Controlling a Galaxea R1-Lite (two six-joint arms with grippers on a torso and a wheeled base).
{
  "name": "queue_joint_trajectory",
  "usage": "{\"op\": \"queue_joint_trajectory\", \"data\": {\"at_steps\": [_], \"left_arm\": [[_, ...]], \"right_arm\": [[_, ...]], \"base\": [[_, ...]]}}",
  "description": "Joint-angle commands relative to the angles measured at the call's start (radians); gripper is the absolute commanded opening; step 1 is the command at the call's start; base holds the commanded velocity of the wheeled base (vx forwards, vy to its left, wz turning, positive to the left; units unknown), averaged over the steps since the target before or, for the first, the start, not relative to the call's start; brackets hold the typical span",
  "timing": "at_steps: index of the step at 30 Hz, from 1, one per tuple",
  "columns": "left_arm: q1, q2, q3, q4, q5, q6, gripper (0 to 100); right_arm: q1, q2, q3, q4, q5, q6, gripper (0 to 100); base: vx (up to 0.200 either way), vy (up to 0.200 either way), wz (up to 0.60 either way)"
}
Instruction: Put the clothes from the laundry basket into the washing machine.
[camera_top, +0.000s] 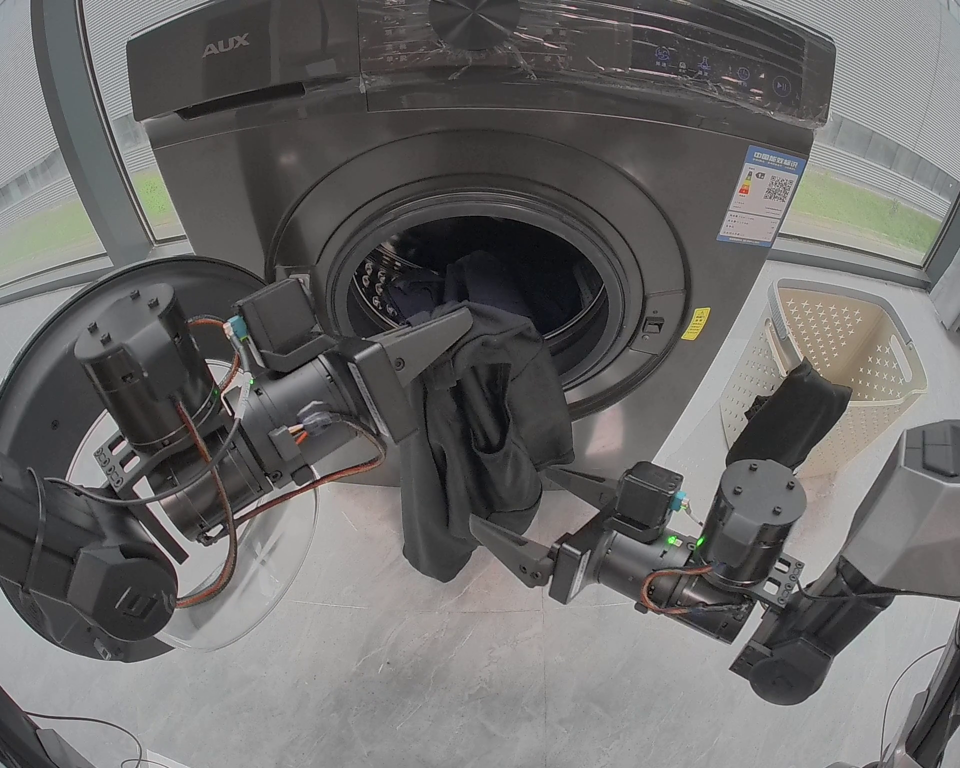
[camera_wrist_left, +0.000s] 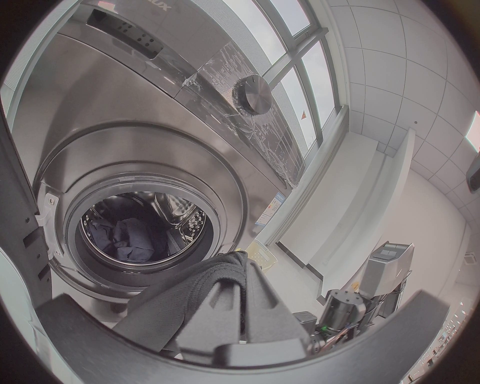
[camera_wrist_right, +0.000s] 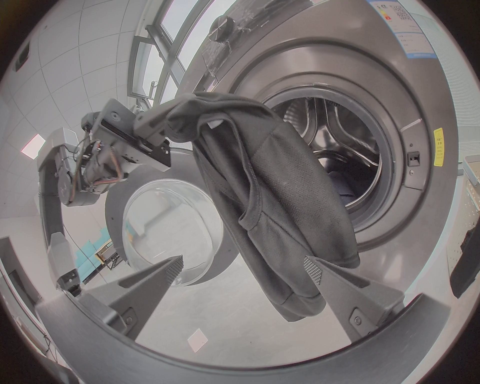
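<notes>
Loading partly complete. Dark blue clothes (camera_wrist_left: 125, 240) lie inside the washing machine (camera_top: 250, 170) drum. Left gripper (camera_top: 455, 328) is clamped on a black garment (camera_top: 490, 420), which hangs in front of the open mouth, not yet inside. Right gripper (camera_top: 510, 497) sits spread wide by its lower hem, holding nothing. Another dark piece (camera_top: 790, 415) drapes over the laundry basket (camera_top: 850, 340) rim, judged outstanding.

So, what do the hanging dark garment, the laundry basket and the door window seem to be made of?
Garment: soft, probably knit fabric, matte, dark grey; it drapes and folds. Laundry basket: likely moulded plastic, cream, matte; walls pierced with regular holes. Door window: clear glass or plastic, glossy; floor shows through it.
</notes>
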Motion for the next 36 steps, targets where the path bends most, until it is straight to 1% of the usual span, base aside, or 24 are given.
{"op": "queue_joint_trajectory", "data": {"at_steps": [1, 4, 10, 21, 24, 25, 29, 32, 36], "left_arm": [[0.0, -0.001, 0.0, -0.002, -0.002, -0.006, 0], [0.0, 0.0, -0.002, -0.008, -0.002, -0.014, 0], [0.001, 0.006, 0.0, -0.026, -0.002, -0.014, 0], [0.0, 0.006, 0.0, -0.031, -0.002, -0.015, 0], [0.001, 0.006, 0.002, -0.031, -0.002, -0.015, 0], [0.001, 0.006, 0.002, -0.031, -0.002, -0.015, 0], [0.005, 0.006, 0.002, -0.031, 0.0, -0.015, 0], [0.02, 0.012, 0.0, -0.031, -0.002, -0.015, 0], [0.043, 0.031, -0.002, -0.031, 0.0, -0.015, 0]], "right_arm": [[-0.033, 0.123, -0.1, -0.01, 0.014, -0.011, 100], [-0.045, 0.145, -0.137, -0.01, 0.015, -0.012, 100], [-0.065, 0.173, -0.174, -0.01, 0.018, -0.025, 100], [-0.073, 0.226, -0.245, -0.019, 0.017, -0.023, 100], [-0.073, 0.245, -0.263, -0.039, 0.015, -0.023, 100], [-0.073, 0.249, -0.268, -0.042, 0.015, -0.023, 0], [-0.07, 0.242, -0.263, -0.044, 0.015, -0.022, 0], [-0.065, 0.211, -0.235, -0.046, 0.012, -0.022, 0], [-0.054, 0.111, -0.149, -0.044, 0.011, -0.022, 0]], "base": [[0.0, 0.0, 0.0], [0.0, 0.0, 0.0], [0.0, 0.0, 0.0], [0.0, 0.0, 0.0], [0.0, 0.0, 0.0], [0.0, 0.0, 0.0], [0.0, 0.0, 0.0], [0.0, 0.0, 0.0], [0.0, 0.0, 0.0]]}}
